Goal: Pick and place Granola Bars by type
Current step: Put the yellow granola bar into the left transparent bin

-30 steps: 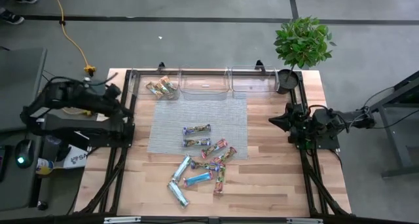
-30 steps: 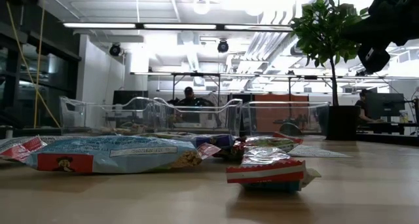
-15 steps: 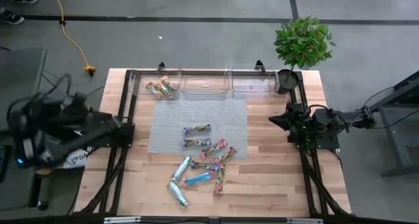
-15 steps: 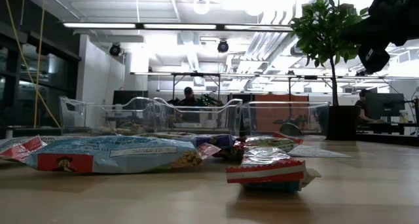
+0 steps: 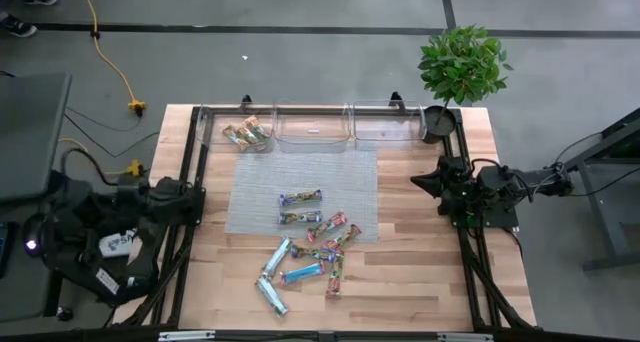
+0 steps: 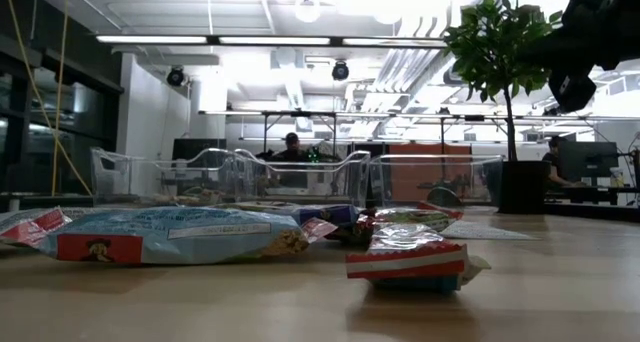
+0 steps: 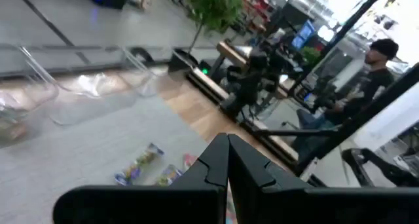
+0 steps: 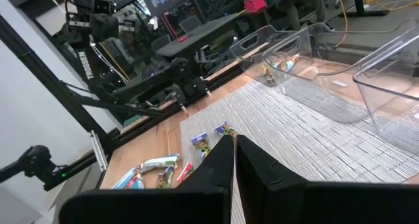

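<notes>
- Off the table's left edge, left gripper (image 7: 227, 160) is still moving outside the frame rail, fingers pressed together, holding nothing; left arm (image 5: 110, 237) is held high, well apart from any bar.
- Back left, first clear bin (image 5: 240, 128) holds a few yellow-brown bars (image 5: 248, 133); middle bin (image 5: 312, 127) and right bin (image 5: 385, 124) look bare, so the other types likely go there.
- Table centre: Granola Bars (image 5: 310, 244) lie loose, two side by side on the grey mat (image 5: 260, 187), the rest in a heap straddling the mat's front edge and the wood, several touching or overlapping.
- Front of heap: blue bar (image 5: 303, 273) and silver-green bar (image 5: 271, 295) lie more apart; I'd judge these the easier first picks.
- Doing it well, my guess: spread the fingers before descending, go for an isolated bar, pinch across the narrow width, avoid dragging neighbours. Shiny wrappers probably slip, so grip mid-length.
- Match colour to bin; don't mix with the yellow-brown ones.
- Right edge of table: right gripper (image 8: 234, 160) hovers by the rail, fingers pressed together, nothing in them, aimed toward the mat.
- Back right corner: potted plant (image 5: 462, 67), just beside the right bin; keep the arm's path away from it.
</notes>
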### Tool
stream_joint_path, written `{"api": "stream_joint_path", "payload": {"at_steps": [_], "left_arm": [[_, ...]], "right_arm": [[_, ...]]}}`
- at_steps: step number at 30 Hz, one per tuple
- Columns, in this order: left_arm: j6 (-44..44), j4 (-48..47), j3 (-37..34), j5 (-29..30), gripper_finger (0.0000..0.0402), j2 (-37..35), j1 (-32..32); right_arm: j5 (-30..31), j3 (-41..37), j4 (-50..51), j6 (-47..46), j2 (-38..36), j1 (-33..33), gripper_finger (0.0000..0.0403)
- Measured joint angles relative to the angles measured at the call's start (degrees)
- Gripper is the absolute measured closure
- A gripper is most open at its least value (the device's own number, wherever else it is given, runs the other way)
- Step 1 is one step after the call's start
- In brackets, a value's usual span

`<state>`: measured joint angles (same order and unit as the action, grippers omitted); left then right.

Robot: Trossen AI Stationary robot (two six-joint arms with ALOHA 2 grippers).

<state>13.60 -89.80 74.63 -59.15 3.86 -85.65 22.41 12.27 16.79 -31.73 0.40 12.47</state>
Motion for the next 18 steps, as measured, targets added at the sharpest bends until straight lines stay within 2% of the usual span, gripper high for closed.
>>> {"api": "stream_joint_path", "payload": {"at_steps": [3,8,11,14,18], "left_arm": [[-1.3,-0.2,0.0,3.2,0.04,0.1,0.0],[-3.0,-0.3,-2.2,16.8,0.0401,0.6,2.2],[-4.6,-0.2,-4.8,21.1,0.0401,1.5,4.3],[-9.1,-0.2,-7.7,22.9,0.0401,3.5,6.3],[-12.0,-0.2,-12.9,20.9,0.0401,6.6,6.2]], "right_arm": [[0.6,0.0,0.1,0.4,0.0,0.0,0.0403],[0.9,0.0,0.1,1.0,0.0,0.0,0.0403],[0.9,0.0,-0.1,1.1,0.0,0.0,0.0403],[0.8,0.0,-0.1,1.1,0.0,0.0,0.0403],[1.3,0.0,0.2,1.1,0.1,0.0,0.0403]]}}
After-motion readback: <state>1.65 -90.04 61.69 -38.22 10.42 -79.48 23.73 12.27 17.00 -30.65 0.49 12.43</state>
